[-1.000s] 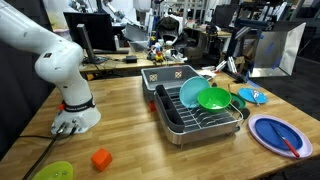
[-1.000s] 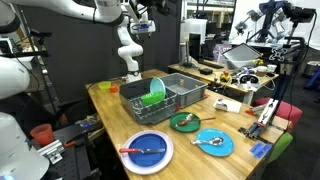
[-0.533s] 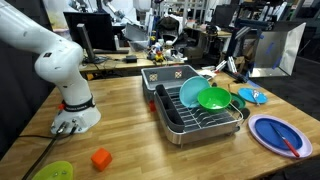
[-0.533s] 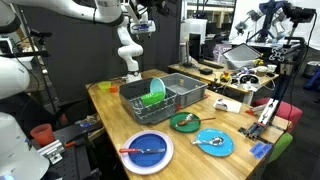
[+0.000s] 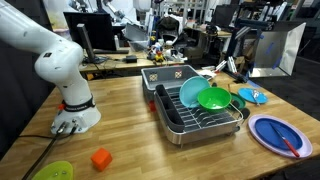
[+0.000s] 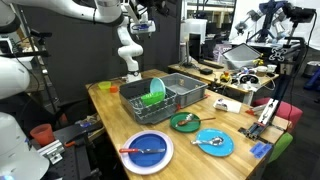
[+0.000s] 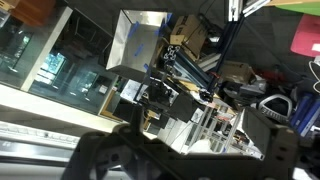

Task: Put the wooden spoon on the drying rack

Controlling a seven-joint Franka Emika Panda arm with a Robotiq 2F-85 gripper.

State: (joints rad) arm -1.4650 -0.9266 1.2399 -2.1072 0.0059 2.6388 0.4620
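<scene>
Since nothing has stirred over the last second, I read this as a pause before any approach, with the whole job ahead of me.

In an exterior view, the pincer (image 6: 141, 27) hangs high at 12 o'clock over the rack (image 6: 130, 93), well apart from everything on the worktop (image 6: 108, 118). The spoon (image 6: 186, 120) is too small to be sure of. My best guess is the dark sliver lying in the green dish (image 6: 178, 126) at 5 o'clock of the rack, just beside it. A blue plate (image 6: 150, 160) at 6 o'clock carries the red-orange utensil (image 6: 128, 152).

In an exterior view from the far end, the arm's base (image 5: 72, 112) sits at 9 o'clock of the rack (image 5: 185, 131), which holds a teal plate (image 5: 188, 92) and a green bowl (image 5: 213, 98) on edge. The pincer is above the frame, and I cannot pick the spoon out.

In the wrist view, the pincer (image 7: 190, 158) is released. Its fingers (image 7: 285, 140) stand wide with nothing between them. The camera looks out at lab clutter, not down at the worktop. I judge that I must first tip the wrist down and descend toward that green dish. The rack has free wires for the spoon.
</scene>
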